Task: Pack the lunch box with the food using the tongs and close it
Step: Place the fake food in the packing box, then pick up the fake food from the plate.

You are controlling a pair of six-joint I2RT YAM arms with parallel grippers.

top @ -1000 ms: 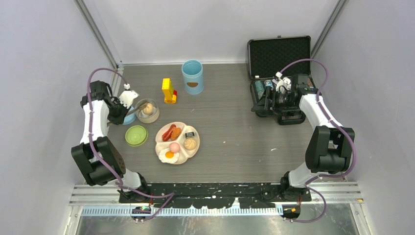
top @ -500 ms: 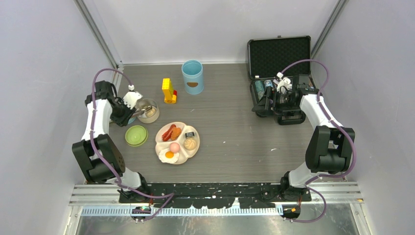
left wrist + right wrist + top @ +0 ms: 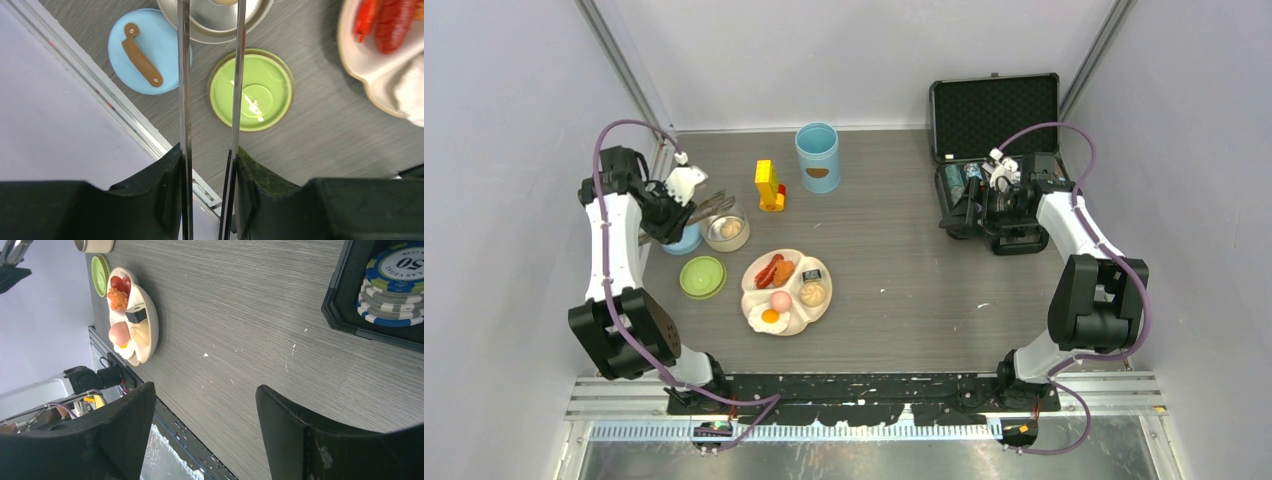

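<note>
Since the earlier frame the left gripper [image 3: 679, 210] has risen and drawn back from the small steel inner bowl [image 3: 726, 238], taking the long silver metal tongs [image 3: 709, 207] with it. The tong arms have sprung apart, and a beige bun-like piece [image 3: 730, 228] lies in the bowl.

Progress, as judged from the layout: packing has only begun.
- **Done:** one piece is in the bowl, which stands just beyond the far left rim of the cream divided plate [image 3: 802, 320].
- **On the plate:** red sausages [image 3: 768, 270], brown nugget [image 3: 784, 273], small dark piece [image 3: 812, 273], pink egg [image 3: 780, 300], second beige bun [image 3: 812, 293] and fried egg [image 3: 769, 317].
- **Lids and canister:** the round green lid [image 3: 702, 276] lies flat just left of the plate. The blue lid with brown handle [image 3: 167, 60] lies farther left, beside the bowl. The light-blue cylindrical canister [image 3: 817, 156] stands open well beyond the plate.
- **Left to do:** move the remaining food, cap the bowl, then load and close the canister.

Left gripper: the jaws are partly closed and pinch the tongs, one finger against each arm. The arms run parallel with a gap between them, reaching toward the bowl; their tips leave the wrist view.

Right gripper [image 3: 204, 387]: the fingers are spread wide and hold nothing. It hovers far right of the plate, by the black foam-lined case [image 3: 994, 110].
</note>
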